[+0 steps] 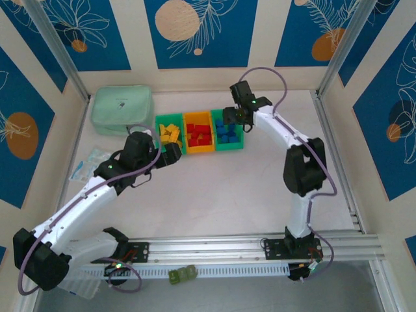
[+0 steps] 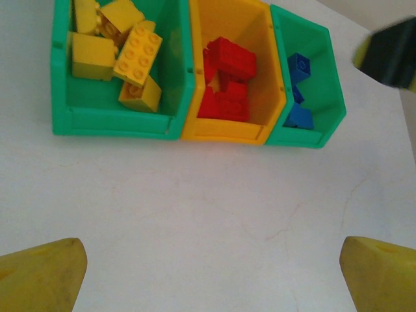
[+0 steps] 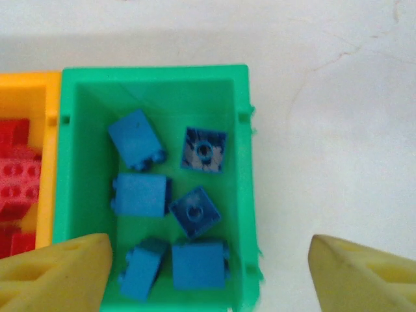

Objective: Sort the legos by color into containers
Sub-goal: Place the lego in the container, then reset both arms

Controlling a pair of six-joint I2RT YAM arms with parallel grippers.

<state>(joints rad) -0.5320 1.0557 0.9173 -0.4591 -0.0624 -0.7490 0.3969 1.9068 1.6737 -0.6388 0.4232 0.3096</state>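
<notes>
Three joined containers sit at the back of the table. The left green bin (image 1: 158,134) (image 2: 117,123) holds yellow legos (image 2: 136,55). Red legos (image 2: 227,78) fill the orange bin (image 1: 198,150) (image 2: 224,133). In the right green bin (image 1: 241,133) (image 3: 244,162) lie several blue legos (image 3: 140,195). My right gripper (image 1: 235,116) (image 3: 208,276) hangs open over this bin, its jaws wide and nothing between them. My left gripper (image 1: 174,153) (image 2: 211,276) stands open over bare table just in front of the bins, holding nothing.
A mint-green zip pouch (image 1: 122,109) lies at the back left, beside the bins. A clear plastic packet (image 1: 88,164) rests near the left wall. An olive-green knobbly block (image 1: 182,275) sits by the near rail. Bare table (image 1: 221,188) spreads in front of the bins.
</notes>
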